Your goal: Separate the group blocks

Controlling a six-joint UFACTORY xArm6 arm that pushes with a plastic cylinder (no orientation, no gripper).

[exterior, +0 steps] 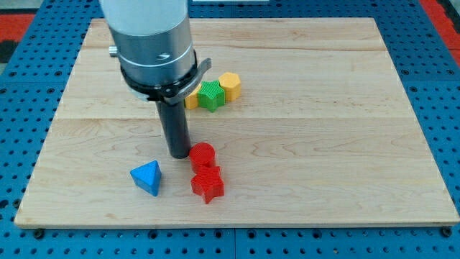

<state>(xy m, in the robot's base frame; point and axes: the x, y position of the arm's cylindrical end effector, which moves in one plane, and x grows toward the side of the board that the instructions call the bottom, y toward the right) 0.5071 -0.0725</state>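
Observation:
My tip [179, 154] rests on the wooden board just left of a red round block [203, 155], touching or nearly touching it. A red star block [207, 184] sits right below the red round block, against it. A blue triangular block [147, 177] lies to the lower left of the tip, apart from it. Above the tip, a green star block [211, 95] sits between a yellow hexagonal block [230, 84] on its right and another yellow block [192, 100] on its left, which the arm partly hides.
The wooden board [323, 144] lies on a blue pegged surface [21, 86]. The arm's grey body [152, 43] covers the board's upper left area.

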